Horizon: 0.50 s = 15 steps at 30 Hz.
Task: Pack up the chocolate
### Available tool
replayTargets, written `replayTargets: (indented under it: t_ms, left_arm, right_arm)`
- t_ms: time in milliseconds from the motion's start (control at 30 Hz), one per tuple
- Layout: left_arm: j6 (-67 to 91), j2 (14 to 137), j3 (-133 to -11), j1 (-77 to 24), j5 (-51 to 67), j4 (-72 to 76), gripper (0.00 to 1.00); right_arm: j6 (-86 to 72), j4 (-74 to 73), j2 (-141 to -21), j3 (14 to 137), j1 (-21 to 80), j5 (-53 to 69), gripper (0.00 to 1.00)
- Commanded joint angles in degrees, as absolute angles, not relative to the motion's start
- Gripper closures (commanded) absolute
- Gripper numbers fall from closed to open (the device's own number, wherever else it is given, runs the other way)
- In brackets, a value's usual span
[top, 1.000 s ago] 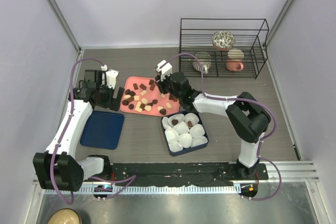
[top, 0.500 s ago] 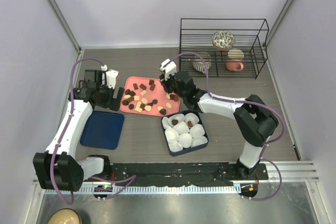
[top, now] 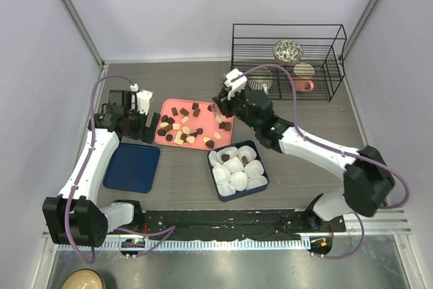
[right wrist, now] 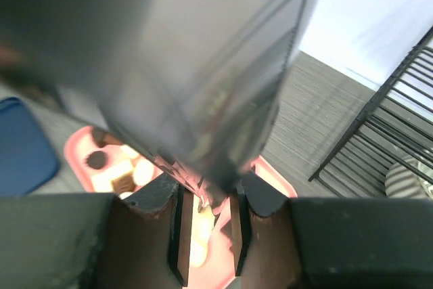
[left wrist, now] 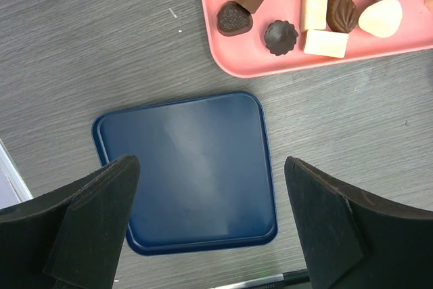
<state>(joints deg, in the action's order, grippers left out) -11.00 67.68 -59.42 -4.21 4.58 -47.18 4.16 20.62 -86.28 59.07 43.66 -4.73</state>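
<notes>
The step in hand looks like a pick. The right gripper [top: 218, 108] hangs over the right edge of the pink tray [left wrist: 406, 40], where most of the chocolate pieces [top: 179, 130] lie loose. Its claw is nearly closed, leaving a narrow gap, and the blurred wrist view does not show whether a piece is pinched. Two brown pieces [top: 225, 157] sit in white paper cups [top: 237, 181] inside the blue box [top: 266, 174], just beside the tray's near right corner. The next move calls for a short carry to an unfilled cup and a clean release. The left gripper [top: 141, 132] hovers at the tray's left edge, claw spread wide and empty.

Black wire rack [top: 325, 79] holds crockery [top: 287, 51]; blue lid [top: 132, 166] lies flat.
</notes>
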Motion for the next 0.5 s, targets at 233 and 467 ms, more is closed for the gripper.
replayTargets:
  t_ms: [233,467]
  left_arm:
    - [-10.46,67.85,-62.66,-3.96,6.68,-49.30,0.07]
    - [-9.23,67.85,-63.20,-3.96,9.05,-50.63,0.10]
  right_arm:
    - [-5.80,19.07,-64.08,44.13,47.90,-4.22,0.98]
    - [-6.76,18.54,-61.17,40.00,51.85,-6.86,0.98]
